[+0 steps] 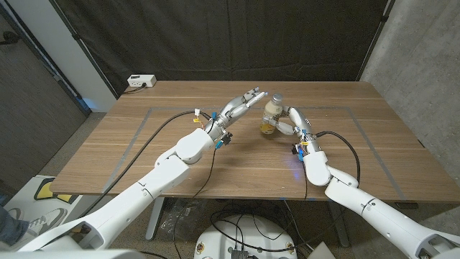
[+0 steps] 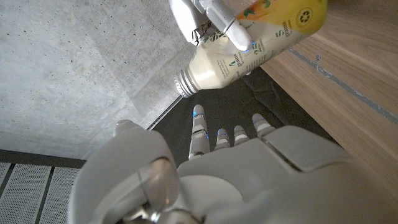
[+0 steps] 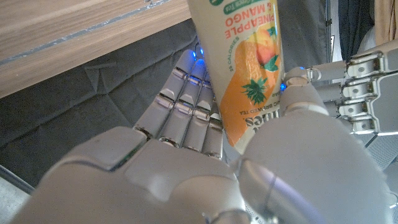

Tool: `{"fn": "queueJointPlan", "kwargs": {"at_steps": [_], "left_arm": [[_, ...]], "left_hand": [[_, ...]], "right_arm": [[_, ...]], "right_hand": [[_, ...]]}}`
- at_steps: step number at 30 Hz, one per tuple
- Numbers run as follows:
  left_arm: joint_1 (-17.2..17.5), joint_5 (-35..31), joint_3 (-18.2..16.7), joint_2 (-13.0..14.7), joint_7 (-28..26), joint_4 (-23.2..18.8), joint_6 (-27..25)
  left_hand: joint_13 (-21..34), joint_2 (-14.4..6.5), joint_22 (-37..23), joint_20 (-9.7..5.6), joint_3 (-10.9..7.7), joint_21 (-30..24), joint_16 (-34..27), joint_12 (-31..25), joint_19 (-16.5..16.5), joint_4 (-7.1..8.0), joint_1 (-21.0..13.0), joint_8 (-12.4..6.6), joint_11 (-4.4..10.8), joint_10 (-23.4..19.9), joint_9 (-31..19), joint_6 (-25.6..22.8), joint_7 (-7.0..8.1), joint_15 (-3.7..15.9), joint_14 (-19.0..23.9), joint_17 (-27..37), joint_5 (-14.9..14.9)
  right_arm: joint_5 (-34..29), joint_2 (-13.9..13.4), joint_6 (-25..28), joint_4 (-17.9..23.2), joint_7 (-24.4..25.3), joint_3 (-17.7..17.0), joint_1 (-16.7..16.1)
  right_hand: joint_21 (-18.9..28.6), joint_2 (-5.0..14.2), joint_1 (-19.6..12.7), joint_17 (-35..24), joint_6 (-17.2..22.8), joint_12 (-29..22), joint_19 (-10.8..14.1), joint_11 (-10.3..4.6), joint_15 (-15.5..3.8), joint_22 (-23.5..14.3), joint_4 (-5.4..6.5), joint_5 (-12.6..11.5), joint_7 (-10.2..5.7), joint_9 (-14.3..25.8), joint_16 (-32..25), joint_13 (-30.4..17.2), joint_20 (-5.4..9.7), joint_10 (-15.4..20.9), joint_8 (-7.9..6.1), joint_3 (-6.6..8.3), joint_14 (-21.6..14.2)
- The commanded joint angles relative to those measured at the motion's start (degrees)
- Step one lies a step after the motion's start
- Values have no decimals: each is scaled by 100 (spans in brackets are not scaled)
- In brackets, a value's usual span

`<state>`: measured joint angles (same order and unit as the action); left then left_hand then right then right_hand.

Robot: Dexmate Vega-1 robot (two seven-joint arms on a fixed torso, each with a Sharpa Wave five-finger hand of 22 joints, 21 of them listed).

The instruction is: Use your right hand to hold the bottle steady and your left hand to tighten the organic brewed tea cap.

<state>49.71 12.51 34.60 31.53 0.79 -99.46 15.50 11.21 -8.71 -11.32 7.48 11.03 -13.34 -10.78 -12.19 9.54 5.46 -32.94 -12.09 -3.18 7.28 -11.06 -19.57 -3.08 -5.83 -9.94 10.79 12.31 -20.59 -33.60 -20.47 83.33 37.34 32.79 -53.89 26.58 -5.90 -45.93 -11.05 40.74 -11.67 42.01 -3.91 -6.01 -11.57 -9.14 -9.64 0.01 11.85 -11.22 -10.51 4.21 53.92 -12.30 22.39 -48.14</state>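
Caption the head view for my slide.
Right hand grips the tea bottle; left hand reaches toward its cap.

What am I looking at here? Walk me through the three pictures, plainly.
This is a stationary robot with two arms, each ending in a fingered hand, at a wooden table. The head view looks down from the robot's head. The other two come from cameras on each wrist and appear turned. The right hand grips a tea bottle with a pineapple-mango label, standing on the table. The left hand reaches toward the bottle's top, fingers apart, holding nothing. The left wrist view shows a ridged silver cap on the bottle's neck. A white power strip lies at the table's far corner.
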Motion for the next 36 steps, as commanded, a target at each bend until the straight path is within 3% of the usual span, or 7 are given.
{"fn": "queueJointPlan", "kwargs": {"at_steps": [1,19,36], "left_arm": [[-59,-275,76,5,-67,-16,-17],[-124,-189,120,-59,85,109,76],[-802,-142,420,-413,659,844,302]], "left_hand": [[7,-19,-28,26,26,-34,-29,-23,1086,31,-18,-4,21,-4,-29,-19,30,44,-347,29,-16],[7,-17,-29,24,20,-35,-32,-26,1087,37,-25,2,25,-12,-30,-22,64,49,-338,29,-20],[8,-15,-29,29,14,-30,-30,-22,1105,39,-33,3,20,-5,-31,-34,60,48,-342,29,-20]], "right_arm": [[-17,1,33,-4,-22,31,38],[-11,3,43,-25,-28,62,52],[-75,-165,268,409,255,-176,-338]], "right_hand": [[47,1147,-1091,-15,459,-25,-30,-52,-547,-12,74,-41,-418,32,-8,-19,536,102,-10,91,-48],[67,1146,-1092,-15,457,-28,-27,-61,-546,-10,72,-41,-418,33,-8,-19,533,113,-6,96,-48],[82,1146,-1102,-15,461,-27,-40,-42,-550,-8,66,-42,-413,33,-4,-19,535,114,-4,105,-36]]}}
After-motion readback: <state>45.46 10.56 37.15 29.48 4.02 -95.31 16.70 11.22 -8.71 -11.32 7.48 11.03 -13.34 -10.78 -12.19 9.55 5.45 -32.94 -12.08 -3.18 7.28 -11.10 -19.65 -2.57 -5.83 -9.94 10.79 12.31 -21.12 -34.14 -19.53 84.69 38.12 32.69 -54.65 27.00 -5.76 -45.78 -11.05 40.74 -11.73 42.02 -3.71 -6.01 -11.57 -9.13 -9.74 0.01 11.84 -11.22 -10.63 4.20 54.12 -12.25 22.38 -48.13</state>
